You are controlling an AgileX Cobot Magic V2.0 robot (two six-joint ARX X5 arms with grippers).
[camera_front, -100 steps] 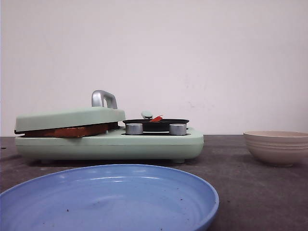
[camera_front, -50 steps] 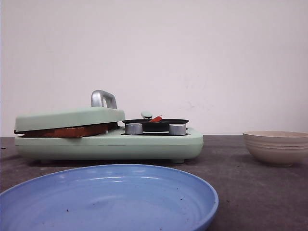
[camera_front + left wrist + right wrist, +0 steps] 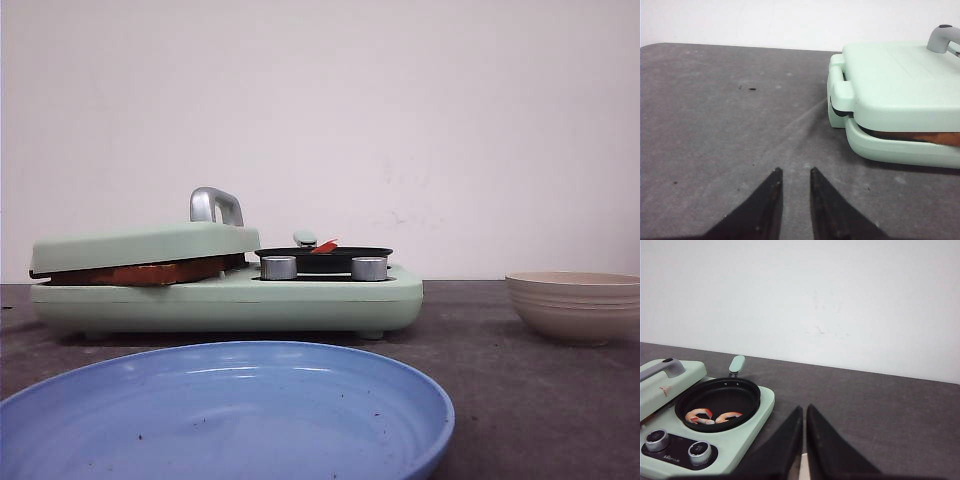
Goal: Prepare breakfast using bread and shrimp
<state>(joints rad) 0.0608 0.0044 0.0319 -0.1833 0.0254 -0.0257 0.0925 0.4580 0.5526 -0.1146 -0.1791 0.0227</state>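
Note:
A mint-green breakfast maker (image 3: 230, 300) stands on the dark table. Its hinged lid (image 3: 145, 245) is down on the bread (image 3: 140, 272), of which only a brown crust edge shows in the gap; that edge also shows in the left wrist view (image 3: 920, 136). The shrimp (image 3: 324, 246) pokes a red tip above the black pan (image 3: 323, 257); the right wrist view shows two shrimp (image 3: 700, 415) lying in the pan (image 3: 717, 402). My left gripper (image 3: 795, 171) is open and empty over bare table, left of the maker. My right gripper (image 3: 804, 407) is shut and empty, right of the pan. Neither shows in the front view.
A blue plate (image 3: 230, 352) lies at the front of the table, empty. A beige bowl (image 3: 575, 305) stands at the right. Two silver knobs (image 3: 279, 267) sit in front of the pan. A silver handle (image 3: 215, 205) rises from the lid.

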